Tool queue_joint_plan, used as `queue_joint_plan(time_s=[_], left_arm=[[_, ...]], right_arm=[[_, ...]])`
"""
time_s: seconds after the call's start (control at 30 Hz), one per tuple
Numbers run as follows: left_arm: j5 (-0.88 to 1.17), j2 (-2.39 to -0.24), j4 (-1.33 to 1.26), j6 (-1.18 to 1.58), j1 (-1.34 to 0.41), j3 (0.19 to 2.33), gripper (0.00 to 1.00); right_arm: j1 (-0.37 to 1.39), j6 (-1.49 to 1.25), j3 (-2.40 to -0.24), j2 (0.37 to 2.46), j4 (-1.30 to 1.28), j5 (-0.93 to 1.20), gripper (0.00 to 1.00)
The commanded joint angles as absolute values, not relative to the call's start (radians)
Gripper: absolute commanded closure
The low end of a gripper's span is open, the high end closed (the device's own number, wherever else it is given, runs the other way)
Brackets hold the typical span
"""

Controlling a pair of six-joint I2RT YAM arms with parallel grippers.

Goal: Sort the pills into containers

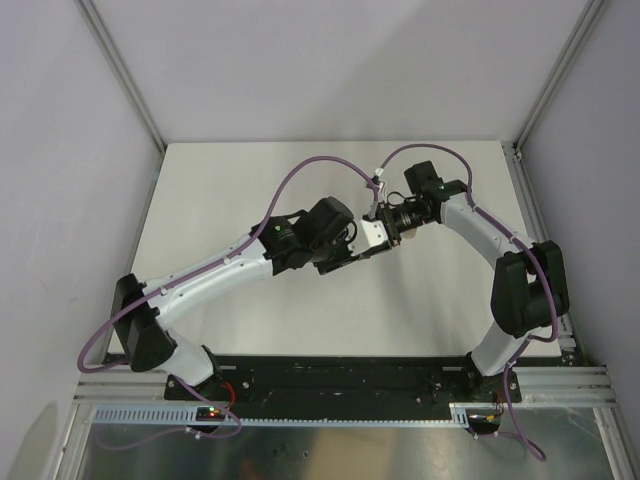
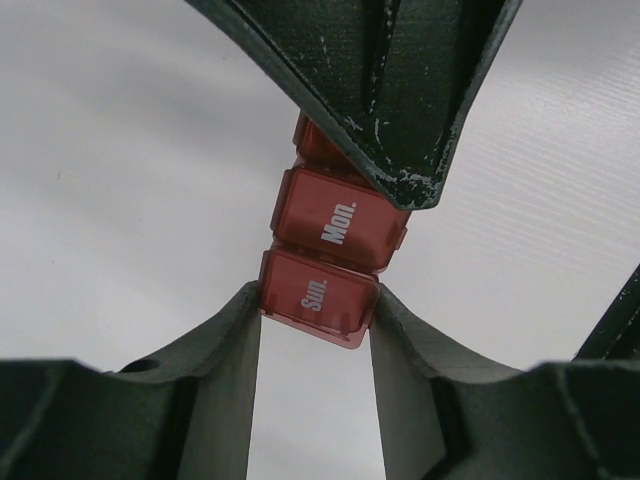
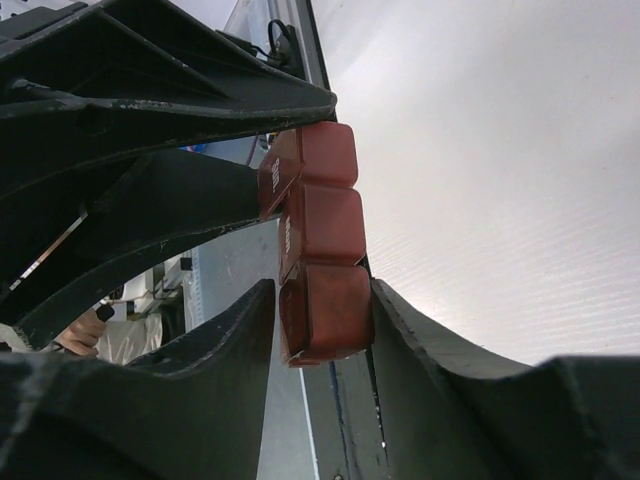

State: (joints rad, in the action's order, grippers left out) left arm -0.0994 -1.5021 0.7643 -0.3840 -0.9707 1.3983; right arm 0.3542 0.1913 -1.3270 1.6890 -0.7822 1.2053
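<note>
The left tool (image 2: 317, 300) is closed tight on the "Sun." end of a dark red plastic three-compartment strip (image 2: 335, 222). The right tool (image 3: 322, 290) clamps the opposite end, over the white desk (image 2: 110, 150).

Bright, even light, soft shadows; close wrist-view foregrounds slightly blurred.

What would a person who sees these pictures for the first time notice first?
A dark red pill strip, its lids marked Sun. and Mon., is held over the middle of the white table. The left tool grips its Sun. end, the right tool the opposite end.
</note>
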Motion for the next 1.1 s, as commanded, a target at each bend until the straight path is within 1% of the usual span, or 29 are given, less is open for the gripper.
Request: queue_joint_plan(time_s=[0.0,0.03,0.17,0.33,0.37,0.47,0.7,0.8,0.87,0.97,1.07], left_arm=[[-0.134,-1.499,0.732,-0.398,-0.977,1.440,1.00],[-0.135,-1.499,0.732,-0.399,-0.976,1.440,1.00],[-0.138,-1.506,0.732,-0.398,-0.977,1.443,1.00],[-0.139,-1.514,0.730,-0.391,-0.978,1.451,1.00],[-0.140,-1.516,0.730,-0.389,-0.978,1.452,1.00],[-0.143,-1.521,0.730,-0.382,-0.980,1.457,1.00],[-0.144,-1.536,0.731,-0.363,-0.984,1.475,0.99],[-0.148,-1.544,0.731,-0.363,-0.989,1.480,0.90],[-0.148,-1.547,0.732,-0.367,-0.991,1.481,0.80],[-0.145,-1.553,0.731,-0.371,-0.995,1.482,0.59],[-0.142,-1.555,0.730,-0.376,-0.997,1.488,0.44]], right_arm=[[0.353,0.201,-1.371,1.691,-0.800,1.242,0.56],[0.352,0.202,-1.371,1.692,-0.801,1.245,0.58],[0.355,0.205,-1.373,1.695,-0.803,1.259,0.71],[0.354,0.208,-1.378,1.700,-0.807,1.286,0.93],[0.353,0.208,-1.378,1.702,-0.808,1.290,0.96],[0.350,0.202,-1.378,1.706,-0.805,1.296,1.00],[0.340,0.180,-1.378,1.705,-0.792,1.321,1.00],[0.339,0.171,-1.378,1.702,-0.786,1.331,1.00],[0.339,0.167,-1.378,1.698,-0.782,1.338,1.00],[0.338,0.166,-1.378,1.694,-0.785,1.343,1.00],[0.339,0.167,-1.378,1.693,-0.788,1.347,1.00]])
